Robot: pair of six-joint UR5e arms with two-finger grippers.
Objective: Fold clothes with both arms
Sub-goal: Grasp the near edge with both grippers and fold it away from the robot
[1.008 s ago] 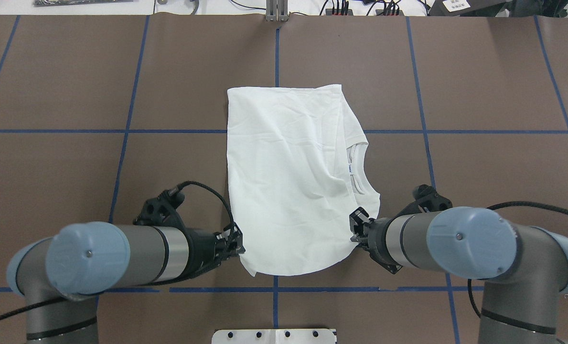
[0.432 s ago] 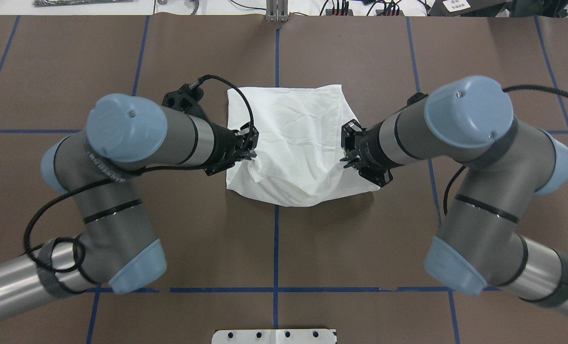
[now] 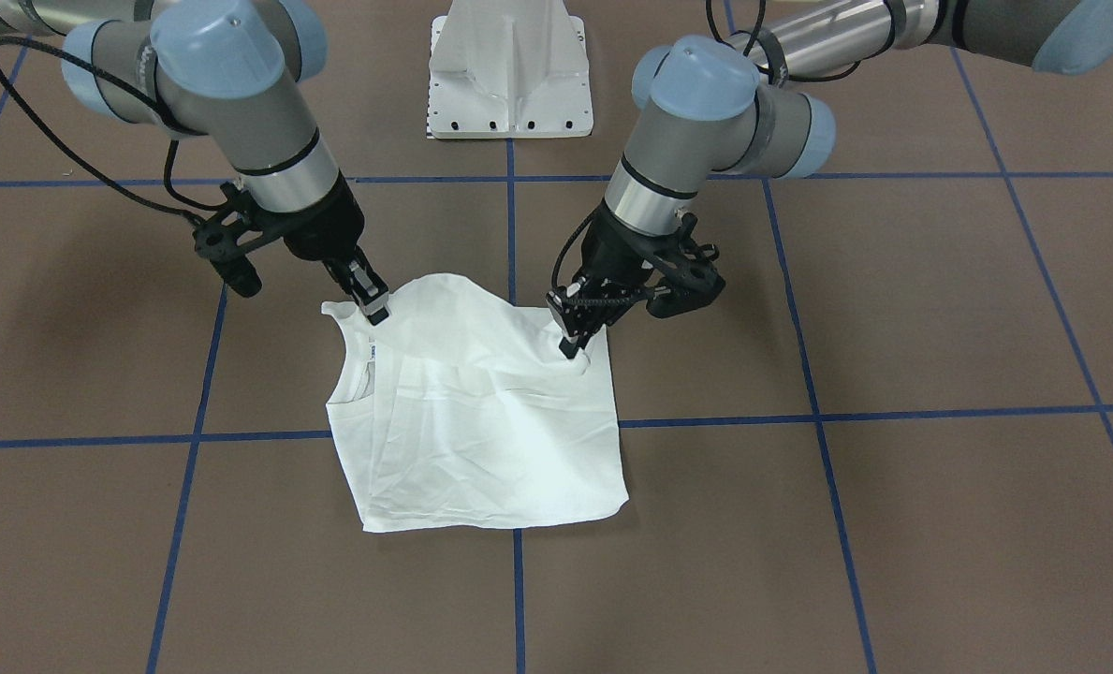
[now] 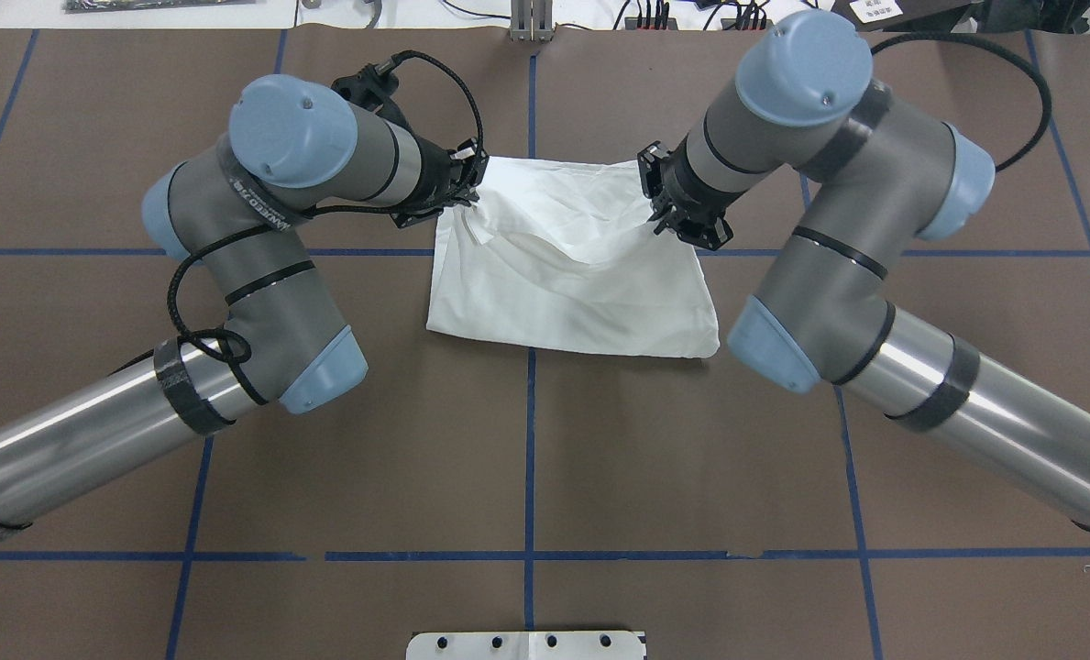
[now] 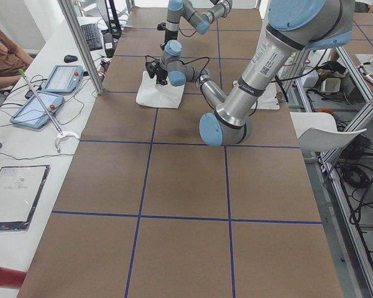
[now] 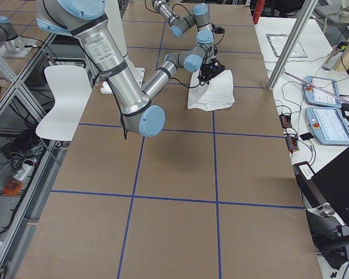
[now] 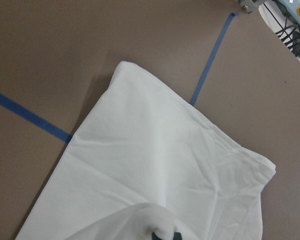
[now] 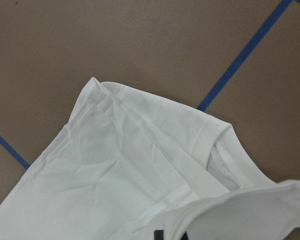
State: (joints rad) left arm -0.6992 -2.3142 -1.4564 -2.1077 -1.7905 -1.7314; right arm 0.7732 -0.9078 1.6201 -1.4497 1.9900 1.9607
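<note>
L gripper point(image 4: 469, 188) & R gripper point(image 4: 653, 205), jaws clamped on 2 raised corners of white shirt point(image 4: 581, 293).

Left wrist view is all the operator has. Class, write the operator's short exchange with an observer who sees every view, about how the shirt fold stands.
Operator: I see only white cloth bunched at my jaws. Is the other side held too?
Observer: Yes. The right jaws are shut on the shirt, at its edge beside the collar.
Operator: Where is the fold?
Observer: In the overhead view the folded edge lies on the table, on the side nearest the robot.
</note>
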